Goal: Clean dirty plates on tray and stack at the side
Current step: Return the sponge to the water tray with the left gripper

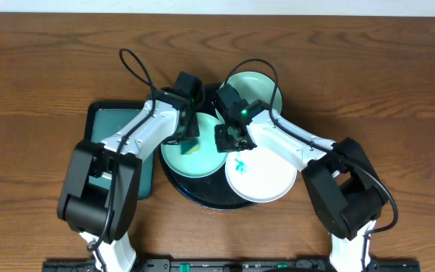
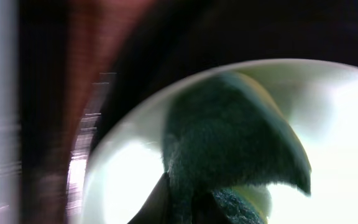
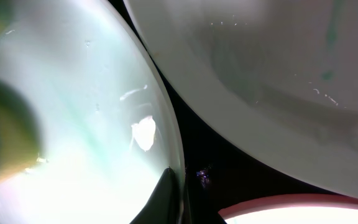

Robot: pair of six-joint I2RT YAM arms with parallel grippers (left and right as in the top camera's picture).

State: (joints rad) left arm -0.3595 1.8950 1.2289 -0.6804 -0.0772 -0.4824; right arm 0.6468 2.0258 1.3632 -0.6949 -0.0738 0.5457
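A large round black tray (image 1: 199,194) holds three plates. On the left mint-green plate (image 1: 181,160) my left gripper (image 1: 190,140) is shut on a green-and-yellow sponge (image 2: 229,137) and presses it onto the plate's surface (image 2: 120,180). My right gripper (image 1: 229,141) is shut on that same plate's right rim (image 3: 174,149), one finger (image 3: 163,196) lying inside the rim. A white plate (image 1: 266,177) with a teal smear (image 1: 240,165) lies at the front right. The second mint-green plate (image 1: 259,87) lies at the back right.
A smaller rectangular dark tray (image 1: 100,121) lies left of the round tray, partly under my left arm. Brown wooden table (image 1: 36,75) surrounds everything. Both arms reach over the round tray.
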